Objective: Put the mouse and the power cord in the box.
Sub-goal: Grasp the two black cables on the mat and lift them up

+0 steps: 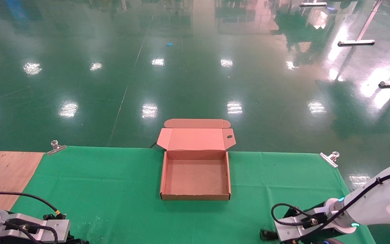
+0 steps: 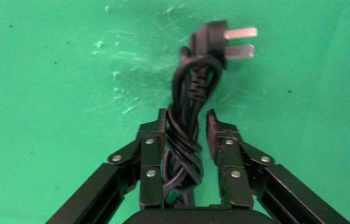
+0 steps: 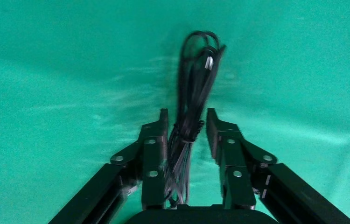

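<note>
A green cloth [image 1: 113,189] covers the table, held at its far corners by two metal clips [image 1: 56,147], with bare wood [image 1: 2,173] showing at the robot's left. Beyond the far edge stretches a shiny green floor [image 1: 195,67] with white table legs [image 1: 357,40] at the far right.

The box [image 1: 195,197] sits open in the middle of the cloth, close to the far edge, its lid [image 1: 195,138] folded back over that edge. Open cloth lies on both sides of the box and between it and the arms.

The left gripper [image 2: 187,122] is at the near left corner of the table. Its fingers [image 2: 153,140] are spread, and the power cord [image 2: 189,102] lies bundled between them on the cloth, its plug [image 2: 220,39] at the far end with the prongs pointing right; whether the pads touch it cannot be told.

The right gripper [image 3: 187,122] is at the near right edge, its fingers [image 3: 153,140] also spread around a bundle of thin black cable [image 3: 194,84].

The mouse body is only partly visible, under the right arm in the head view, and in the head view both grippers are cut off by the bottom edge.
</note>
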